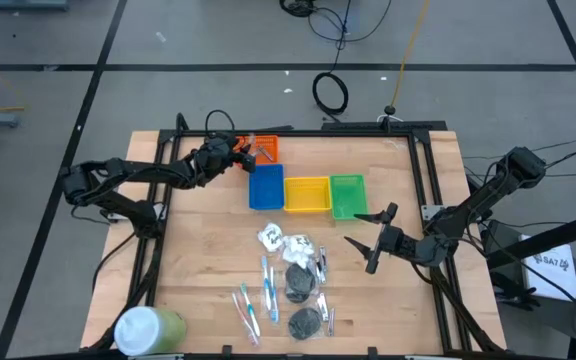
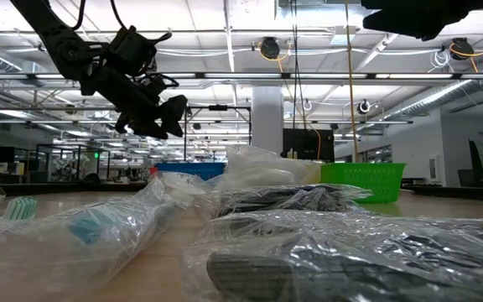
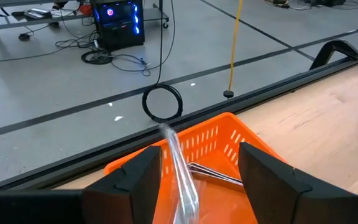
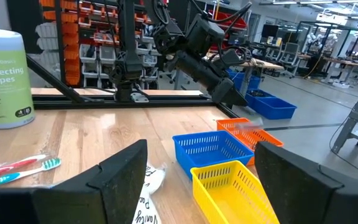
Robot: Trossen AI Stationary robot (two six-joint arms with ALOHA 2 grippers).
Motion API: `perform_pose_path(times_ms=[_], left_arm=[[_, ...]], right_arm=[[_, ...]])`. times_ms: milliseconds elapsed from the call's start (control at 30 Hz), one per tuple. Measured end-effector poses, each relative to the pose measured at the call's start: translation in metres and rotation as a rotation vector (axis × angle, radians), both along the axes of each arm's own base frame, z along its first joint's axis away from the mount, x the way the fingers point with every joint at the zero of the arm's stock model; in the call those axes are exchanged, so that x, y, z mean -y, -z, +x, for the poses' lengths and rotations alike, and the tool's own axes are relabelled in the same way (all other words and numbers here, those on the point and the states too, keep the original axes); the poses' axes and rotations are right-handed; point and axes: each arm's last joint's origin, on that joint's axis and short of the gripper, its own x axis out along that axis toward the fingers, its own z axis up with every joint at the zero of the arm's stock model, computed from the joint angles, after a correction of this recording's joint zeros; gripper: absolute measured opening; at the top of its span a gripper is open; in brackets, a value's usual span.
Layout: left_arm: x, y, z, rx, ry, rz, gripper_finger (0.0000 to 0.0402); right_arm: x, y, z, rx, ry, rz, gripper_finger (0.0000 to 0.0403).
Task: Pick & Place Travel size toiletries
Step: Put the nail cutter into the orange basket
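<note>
Four small trays sit in an L near the far edge of the worktop [image 1: 188,250]: an orange tray [image 1: 266,148] at the far-left end, then a blue tray [image 1: 266,187], a yellow tray [image 1: 307,194] and a green tray [image 1: 347,195]. The left gripper [image 1: 246,154] hangs over the orange tray with its fingers spread apart, and a clear-wrapped silvery stick [image 3: 180,171] stands tilted between them, its lower end down inside the tray; whether the fingers touch it cannot be told. The left wrist view shows the tray's inside, where another silvery stick [image 3: 215,176] lies on the floor of the basket. The blue, yellow and green trays look empty from above. The remaining travel size toiletries [image 1: 288,280] lie in a loose cluster toward the middle of the near edge: white wrinkly packets [image 1: 271,237] farthest from that edge, dark grey discs [image 1: 298,282] below them, and thin toothbrushes [image 1: 251,310] left of the discs. The right gripper [image 1: 368,238] hovers just right of the cluster, near the green tray, fingers wide apart and holding nothing. A green wipes cylinder [image 1: 150,328] stands at the near-left corner; its label reads only in the right wrist view. The low view shows the plastic wrapping close up.
</note>
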Motion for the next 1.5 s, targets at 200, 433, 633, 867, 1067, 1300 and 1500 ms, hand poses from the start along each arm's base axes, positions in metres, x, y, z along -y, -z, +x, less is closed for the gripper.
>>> perform_pose_path(times_ms=[200,433,633,867,1067,1300,1500], left_arm=[[0.001,0.000,0.001,0.013,0.036,-0.009,0.0212],[0.023,-0.022,0.022,0.210,0.534,0.060,0.0212],[0.059,-0.031,0.038,0.280,0.741,0.094,0.0212],[0.098,-0.031,0.047,0.203,0.753,0.209,0.0212],[0.113,-0.031,0.048,0.112,0.621,0.318,0.0212],[0.124,-0.031,0.048,0.116,0.625,0.308,0.0212],[0.129,-0.028,0.048,0.091,0.649,0.300,0.0212]], right_arm=[[0.000,0.000,0.000,-0.001,-0.010,0.001,0.0281],[-0.008,0.006,0.005,-0.016,-0.182,0.067,0.0281],[-0.022,0.022,0.021,-0.101,-0.236,0.111,0.0281],[-0.047,0.035,0.069,-0.336,-0.200,0.161,0.0281],[-0.048,0.066,0.105,-0.599,-0.034,0.324,0.0281],[-0.019,0.093,0.119,-0.730,0.256,0.591,0.0281],[-0.009,0.102,0.126,-0.753,0.293,0.658,0.0281]])
